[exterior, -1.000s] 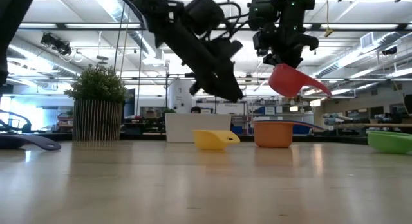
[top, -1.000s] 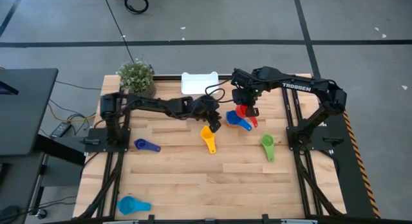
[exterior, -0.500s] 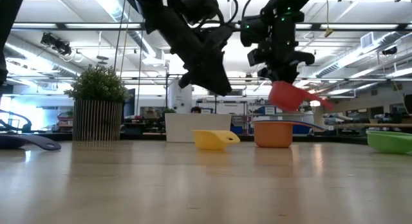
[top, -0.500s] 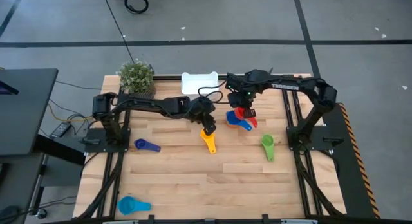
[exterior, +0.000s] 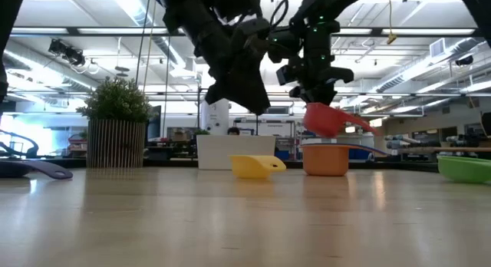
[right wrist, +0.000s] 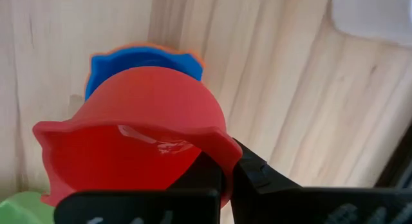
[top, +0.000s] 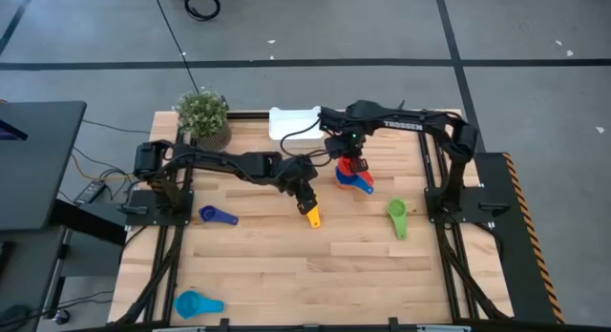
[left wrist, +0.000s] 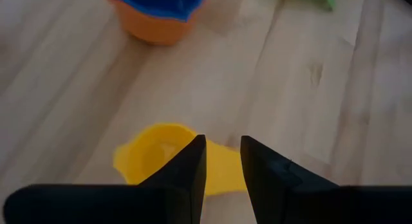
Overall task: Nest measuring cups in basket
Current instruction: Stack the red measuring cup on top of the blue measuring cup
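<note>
In the last second my right gripper (top: 351, 164) carried the red cup (exterior: 328, 119) a little way to the left and brought it lower. Now the red cup hung just above the orange cup (exterior: 326, 159), which sat on the table with a blue cup (right wrist: 143, 58) nested inside it. My right gripper pinched the red cup by its rim, one finger inside the bowl and one outside. I think that meant the red cup was lined up to go into the stack, or else to go on toward the basket (top: 295, 122), which stood near the far edge of the table, close beside my right arm. No cup was in the basket that I could see.

My left gripper (left wrist: 222, 163) had pulled back toward the left a bit. Its fingers were apart with a small gap and held nothing. It hung over the yellow cup (left wrist: 168, 161), and the cup's handle showed in the gap between the fingers. In the low view the yellow cup sat on the table and the gripper was well above it.

The other cups lay apart on the table. A green cup (top: 397, 217) was off to the right. A dark blue cup (top: 217, 216) lay near the left side. A light blue cup (top: 194, 304) lay at the near left corner. I counted seven cups.
</note>
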You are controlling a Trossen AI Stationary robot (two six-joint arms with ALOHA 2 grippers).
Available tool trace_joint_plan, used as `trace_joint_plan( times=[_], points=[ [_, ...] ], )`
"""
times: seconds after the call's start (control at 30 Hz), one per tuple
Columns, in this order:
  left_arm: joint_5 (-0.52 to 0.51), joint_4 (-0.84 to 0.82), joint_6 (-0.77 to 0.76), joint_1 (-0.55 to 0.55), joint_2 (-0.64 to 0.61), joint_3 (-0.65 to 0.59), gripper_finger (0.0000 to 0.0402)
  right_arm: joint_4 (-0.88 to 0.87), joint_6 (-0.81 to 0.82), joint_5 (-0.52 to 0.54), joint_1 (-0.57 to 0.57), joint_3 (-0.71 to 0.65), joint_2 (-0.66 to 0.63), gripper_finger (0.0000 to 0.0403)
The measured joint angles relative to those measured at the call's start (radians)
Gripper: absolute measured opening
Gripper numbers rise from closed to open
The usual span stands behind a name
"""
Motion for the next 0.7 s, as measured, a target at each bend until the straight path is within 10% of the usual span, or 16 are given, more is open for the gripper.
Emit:
trace_joint_plan(
  times=[0.7],
  points=[
    [0.053, -0.299, -0.148, -0.089, -0.187, 0.001, 0.0103, -0.059, 0.001, -0.021, 0.0, 0.018, 0.034, 0.001]
  ],
)
